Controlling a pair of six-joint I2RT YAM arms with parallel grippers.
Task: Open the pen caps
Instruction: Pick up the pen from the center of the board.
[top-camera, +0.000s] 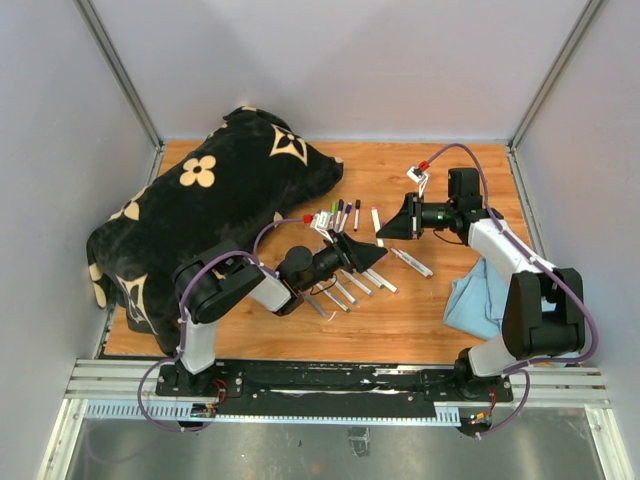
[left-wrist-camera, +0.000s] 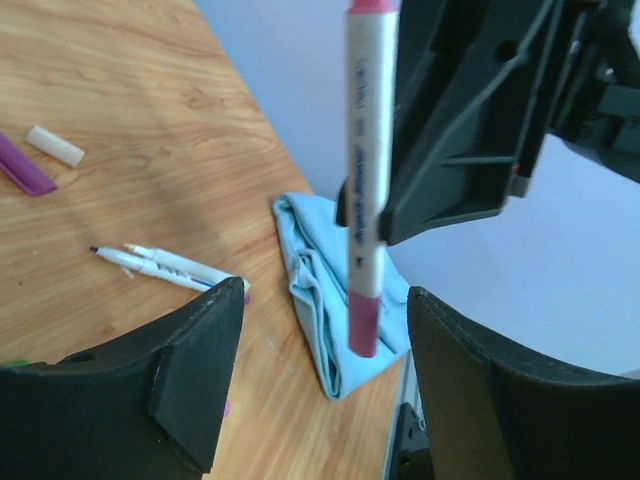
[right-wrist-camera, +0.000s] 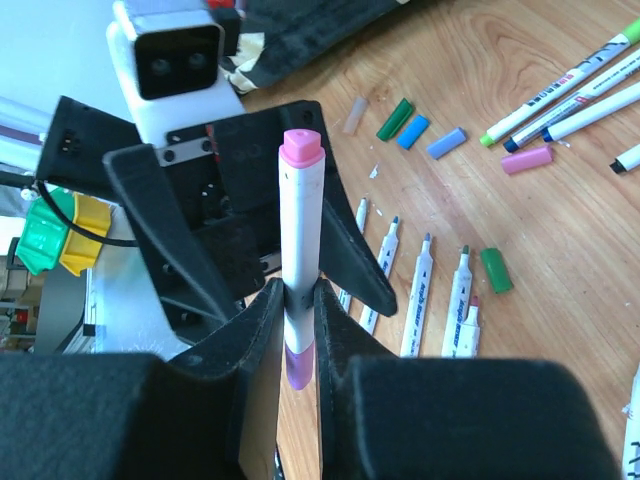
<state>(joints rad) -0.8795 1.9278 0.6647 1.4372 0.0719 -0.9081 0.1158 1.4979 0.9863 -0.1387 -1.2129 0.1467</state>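
Observation:
My right gripper (right-wrist-camera: 298, 295) is shut on the barrel of a white marker (right-wrist-camera: 300, 230) and holds it above the table. The marker's purple cap (right-wrist-camera: 300, 150) points at my left gripper, and a pink cap (right-wrist-camera: 298, 365) sits on its other end. My left gripper (left-wrist-camera: 325, 295) is open, and the purple cap (left-wrist-camera: 364, 325) hangs between its fingers, nearer the right one and touching neither. In the top view both grippers (top-camera: 385, 228) (top-camera: 375, 255) meet at mid-table. Several capped markers (top-camera: 340, 215) lie behind them.
Uncapped markers (right-wrist-camera: 420, 290) lie in a row, with loose caps in green (right-wrist-camera: 395, 118), blue (right-wrist-camera: 412, 132) and pink (right-wrist-camera: 527, 160) nearby. A folded light-blue cloth (top-camera: 480, 295) lies at the right. A black patterned bag (top-camera: 210, 215) fills the left of the table.

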